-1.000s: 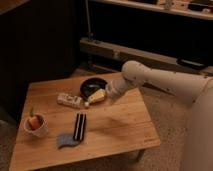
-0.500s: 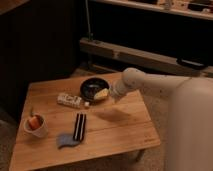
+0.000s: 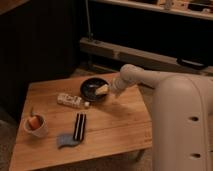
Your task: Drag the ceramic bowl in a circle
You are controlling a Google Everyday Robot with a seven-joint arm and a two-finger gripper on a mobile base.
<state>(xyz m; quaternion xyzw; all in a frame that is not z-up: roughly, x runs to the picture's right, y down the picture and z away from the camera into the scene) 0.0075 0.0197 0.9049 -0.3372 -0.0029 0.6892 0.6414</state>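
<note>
Arm (image 3: 176, 112) bulk swung closer at right; end effector (image 3: 102, 90) at ceramic bowl's right rim, grip cannot tell.

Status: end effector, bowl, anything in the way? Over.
End effector at the ceramic bowl, right rim. Bowl upright near the table far edge. Bottle lying close on its near-left side, likely in the circle's path.
</note>
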